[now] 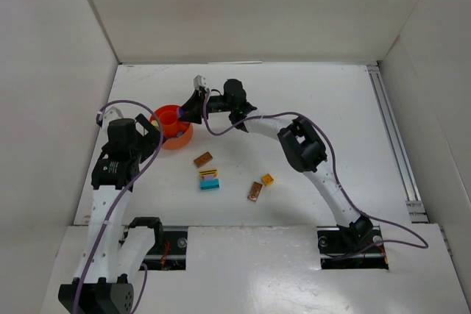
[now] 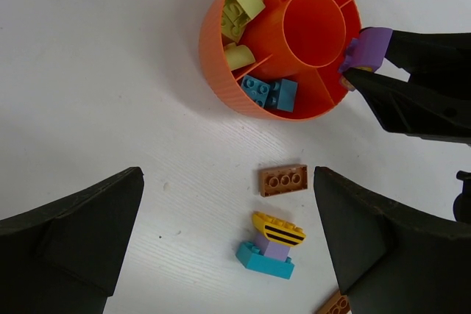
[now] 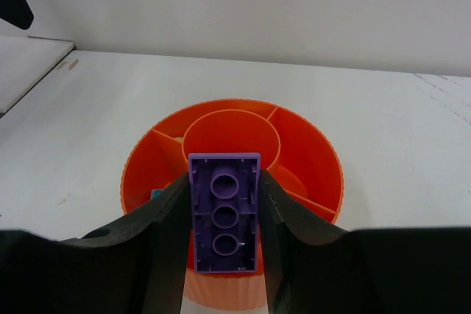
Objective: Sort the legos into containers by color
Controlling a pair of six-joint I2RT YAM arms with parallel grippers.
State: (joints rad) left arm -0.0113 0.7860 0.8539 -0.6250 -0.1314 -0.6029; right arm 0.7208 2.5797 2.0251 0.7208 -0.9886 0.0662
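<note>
The orange-red bowl (image 1: 174,129) (image 2: 291,34) (image 3: 309,156) has a round middle cup and outer compartments. Lime green bricks (image 2: 239,12) and teal bricks (image 2: 268,93) lie in separate compartments. My right gripper (image 3: 224,215) (image 1: 182,112) is shut on a purple brick (image 3: 224,211) (image 2: 368,48), held above the bowl's rim. My left gripper (image 2: 228,255) (image 1: 147,136) is open and empty, above the table left of the bowl. On the table lie a brown brick (image 2: 283,179) (image 1: 203,158), a stack of yellow, lilac and teal bricks (image 2: 271,244) (image 1: 210,179), another brown brick (image 1: 255,191) and a small yellow brick (image 1: 268,179).
White walls enclose the table on the left, back and right. A metal rail (image 1: 394,137) runs along the right side. Purple cables (image 1: 221,126) trail from both arms.
</note>
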